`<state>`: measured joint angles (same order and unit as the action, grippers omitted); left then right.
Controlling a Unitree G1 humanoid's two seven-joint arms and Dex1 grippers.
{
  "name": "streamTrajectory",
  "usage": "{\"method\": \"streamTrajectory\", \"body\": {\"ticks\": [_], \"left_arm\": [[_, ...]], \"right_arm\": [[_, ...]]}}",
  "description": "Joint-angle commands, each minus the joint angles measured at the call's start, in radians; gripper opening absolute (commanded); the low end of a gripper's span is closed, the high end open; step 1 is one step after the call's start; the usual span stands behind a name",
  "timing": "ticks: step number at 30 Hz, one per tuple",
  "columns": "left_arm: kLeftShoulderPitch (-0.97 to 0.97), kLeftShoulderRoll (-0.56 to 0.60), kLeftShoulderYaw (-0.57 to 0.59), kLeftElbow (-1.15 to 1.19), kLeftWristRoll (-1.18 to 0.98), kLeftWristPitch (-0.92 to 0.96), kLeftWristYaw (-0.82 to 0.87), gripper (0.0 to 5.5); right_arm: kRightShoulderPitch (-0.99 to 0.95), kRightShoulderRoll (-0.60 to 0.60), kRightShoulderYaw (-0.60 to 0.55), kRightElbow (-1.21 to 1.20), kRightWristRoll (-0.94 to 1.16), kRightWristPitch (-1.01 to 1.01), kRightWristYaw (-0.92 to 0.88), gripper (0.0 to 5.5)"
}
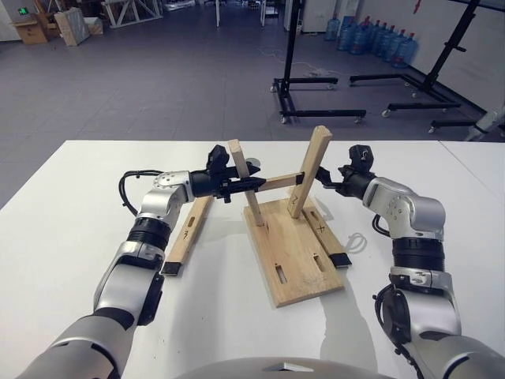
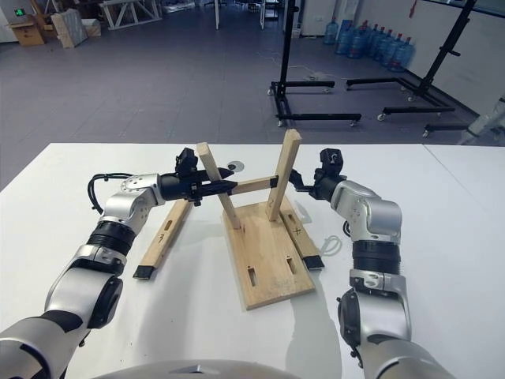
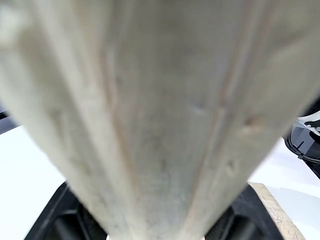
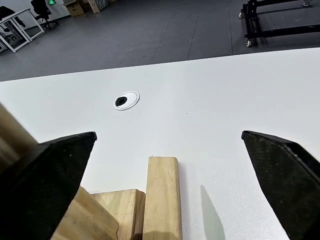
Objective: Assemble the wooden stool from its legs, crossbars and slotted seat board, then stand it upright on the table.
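Progress: roughly half built, by my reckoning.
- Seat board (image 1: pixel 304 268) lies flat on the tabletop (image 1: pixel 71 197), slots facing up.
- Two legs stand tilted in the far end of the seat board. These are the left standing leg (image 1: pixel 254 207) and the right standing leg (image 1: pixel 312 162).
- One crossbar (image 1: pixel 280 183) spans between them above the seat board. I cannot tell if its ends are seated.
- My left gripper (image 1: pixel 256 186) is clamped on the left standing leg, just where the crossbar meets it. The wrist view shows wood packed tight between the fingers.
- My right gripper (image 1: pixel 322 178) has its fingers spread wide and holds nothing. It hangs just beside the right standing leg, on the side away from the crossbar.

Left to do, as I judge it:
- Fit the two remaining legs.
- Fit any further crossbars.
- Turn the stool upright.
- The two slots at the near end of the seat board look unfilled.

Count:
- Seat board: one.
- Legs: four.
  - Two are standing.
  - One loose leg (image 1: pixel 188 229) lies on the tabletop off the seat board's left edge.
  - One spare leg (image 1: pixel 327 237) lies along the seat board's right edge.
- Crossbars: one seen.
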<state>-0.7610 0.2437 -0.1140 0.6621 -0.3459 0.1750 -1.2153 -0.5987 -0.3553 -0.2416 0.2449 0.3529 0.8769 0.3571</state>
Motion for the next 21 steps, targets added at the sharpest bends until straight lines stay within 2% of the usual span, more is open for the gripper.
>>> {"method": "streamTrajectory", "body": {"ticks": [1, 7, 15, 19, 20, 21], "left_arm": [[0.029, -0.018, -0.046, 0.021, 0.047, 0.036, -0.01, 2.01], [0.032, -0.019, -0.054, 0.016, 0.053, 0.039, -0.016, 2.01], [0.034, -0.014, -0.054, 0.023, 0.06, 0.032, -0.014, 2.01], [0.028, -0.015, -0.045, 0.023, 0.053, 0.03, -0.008, 2.01], [0.028, -0.018, -0.038, 0.021, 0.047, 0.03, -0.003, 2.41], [0.029, -0.021, -0.033, 0.018, 0.044, 0.028, 0.0, 2.48]], "right_arm": [[-0.086, -0.072, -0.015, 0.142, -0.027, -0.09, 0.022, 5.38], [-0.132, -0.093, -0.018, 0.207, -0.017, -0.147, 0.037, 5.38], [-0.051, 0.016, 0.057, -0.09, 0.064, 0.013, 0.041, 5.38], [-0.056, -0.03, 0.008, 0.019, 0.021, -0.028, 0.018, 5.38], [-0.056, -0.048, 0.002, 0.057, 0.008, -0.049, 0.02, 5.38], [-0.054, -0.061, -0.003, 0.091, -0.001, -0.068, 0.02, 5.38]]}}
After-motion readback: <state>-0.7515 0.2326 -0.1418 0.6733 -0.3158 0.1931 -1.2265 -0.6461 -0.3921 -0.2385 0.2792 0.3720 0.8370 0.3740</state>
